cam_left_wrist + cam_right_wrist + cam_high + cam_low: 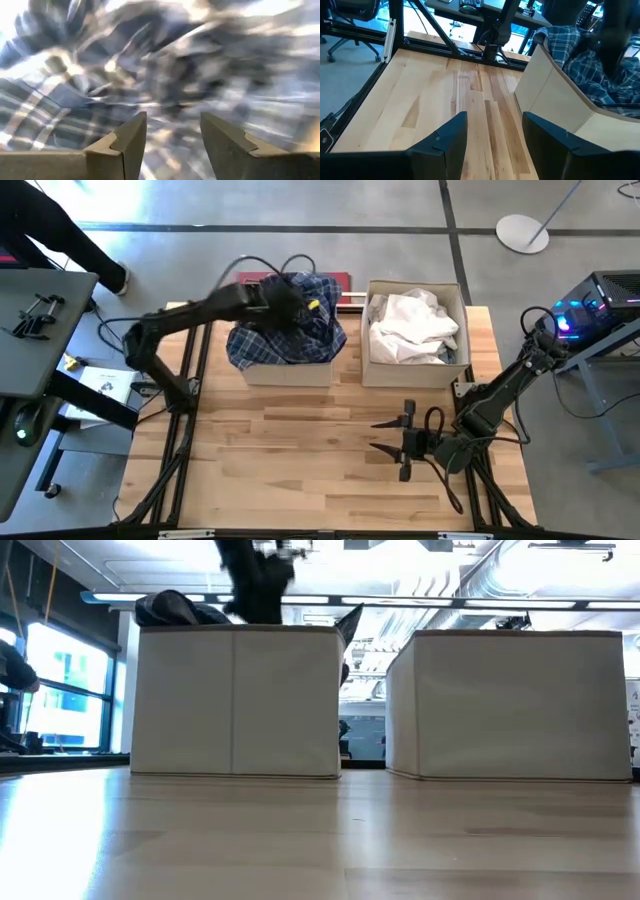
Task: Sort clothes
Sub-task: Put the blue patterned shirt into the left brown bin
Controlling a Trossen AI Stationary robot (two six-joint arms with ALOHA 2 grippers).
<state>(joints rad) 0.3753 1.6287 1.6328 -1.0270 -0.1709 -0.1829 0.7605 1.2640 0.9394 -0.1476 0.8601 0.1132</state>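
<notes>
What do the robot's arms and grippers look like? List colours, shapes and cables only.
Both arms are dark, jointed tubes. The right gripper has two black prongs, with black cable looping beside it. In the wrist views the fingers are dark grey, angular and wedge-shaped. The left gripper is black too.

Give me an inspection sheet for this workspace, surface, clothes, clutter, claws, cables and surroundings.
Surface: wooden table, bare in front of the boxes.
Job's things: blue plaid shirt heaped in the left fabric box; white shirts in the right fabric box.
Clutter: nothing seen on the table besides the boxes.
Claws: left claw open over the plaid shirt; right claw open, high above the bare wood, holding nothing.
Cables: black loops behind the left box.
Surroundings: grey floor, side desk, round lamp base.
</notes>
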